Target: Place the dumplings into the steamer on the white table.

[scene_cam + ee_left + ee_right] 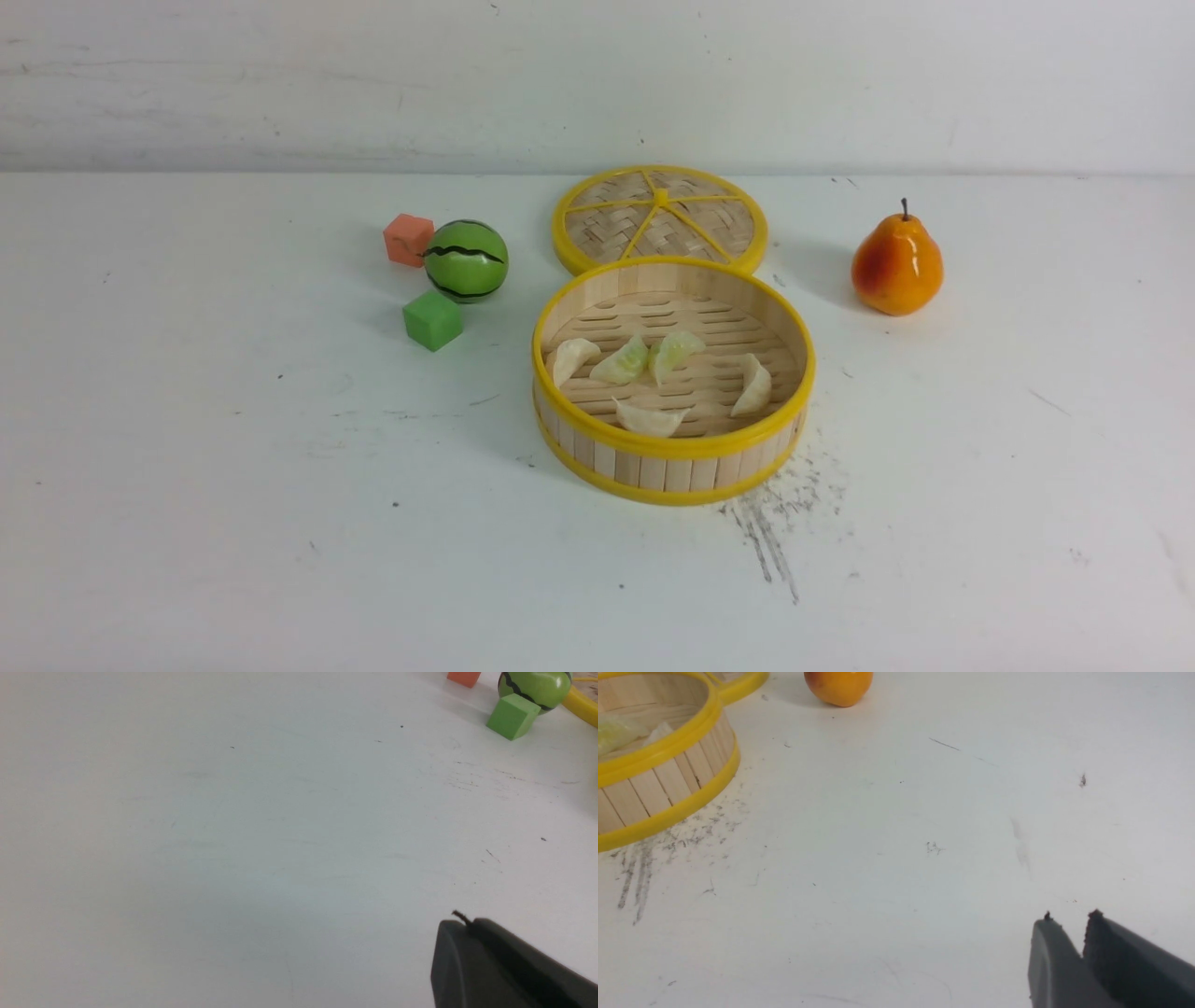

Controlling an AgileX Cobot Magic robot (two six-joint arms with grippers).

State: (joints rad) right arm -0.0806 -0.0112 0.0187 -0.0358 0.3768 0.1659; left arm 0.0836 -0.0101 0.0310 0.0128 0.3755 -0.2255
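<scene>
dumplings (646, 418) in steamer (672, 471) — no readable writing

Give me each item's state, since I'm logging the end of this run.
dumplings: all five inside the steamer.
steamer: uncovered, upright.
lid: off, flat behind the steamer.
pear: upright.
left gripper: shut, empty.
right gripper: part open, empty.

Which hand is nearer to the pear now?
Probably the right hand. Its wrist view shows the pear across open table beyond it. The left hand sees only the cubes and the melon ball, on the steamer's other side.
</scene>
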